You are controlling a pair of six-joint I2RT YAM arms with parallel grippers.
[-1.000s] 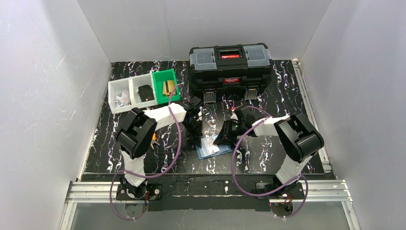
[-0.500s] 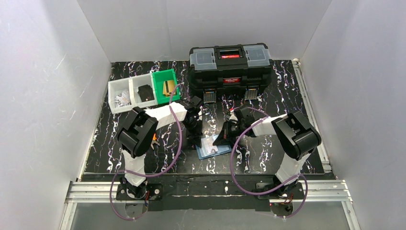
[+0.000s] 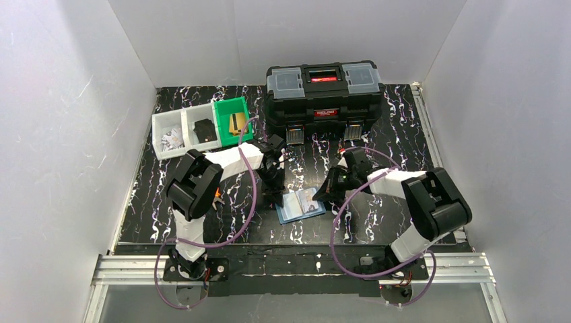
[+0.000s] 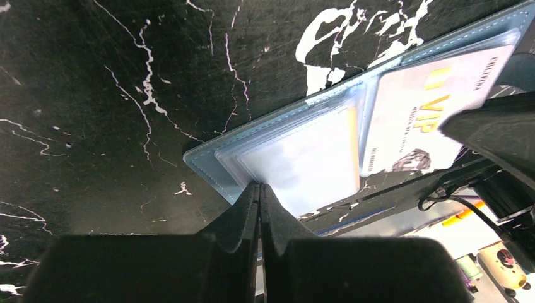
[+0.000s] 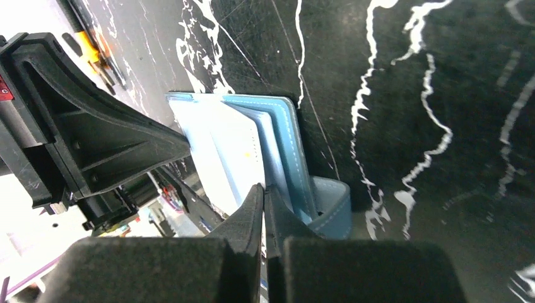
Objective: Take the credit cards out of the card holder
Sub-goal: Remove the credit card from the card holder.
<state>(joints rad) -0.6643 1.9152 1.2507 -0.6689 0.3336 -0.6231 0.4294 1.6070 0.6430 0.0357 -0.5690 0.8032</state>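
card holder (image 3: 301,206) lies open on table (image 3: 397,134) between the arms. It's flatter than a second ago: raised leaf is down, VIP card (image 4: 423,107) shows in its sleeve. left gripper (image 3: 275,196) unchanged, fingers pressed together on holder's left edge. right gripper (image 3: 328,194) has shifted right to holder's right edge, fingers now together; can't tell if pinching a leaf. Farther back, tan card (image 3: 236,123) in green bin (image 3: 229,102).

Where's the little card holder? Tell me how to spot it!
Find the big black toolbox at the back of the table, then come straight toward the front. There the card holder lies open and flat. It is the only light blue thing around, with a VIP card showing in a clear pocket.
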